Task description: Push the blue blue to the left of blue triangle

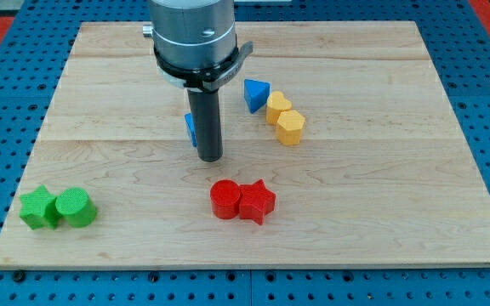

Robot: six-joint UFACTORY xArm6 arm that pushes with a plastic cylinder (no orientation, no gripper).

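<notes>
My tip [210,158] rests on the wooden board [381,170] near the middle. A blue block [190,127] sits just behind and to the view's left of the rod, mostly hidden by it; its shape cannot be made out. The blue triangle [256,93] lies up and to the view's right of my tip, a short gap away from the rod. The hidden blue block is to the view's left of the triangle and slightly lower.
Two yellow blocks [284,118] touch each other just right of the blue triangle. A red cylinder [225,200] and red star [257,202] sit below my tip. Two green blocks [56,208] lie at the bottom left.
</notes>
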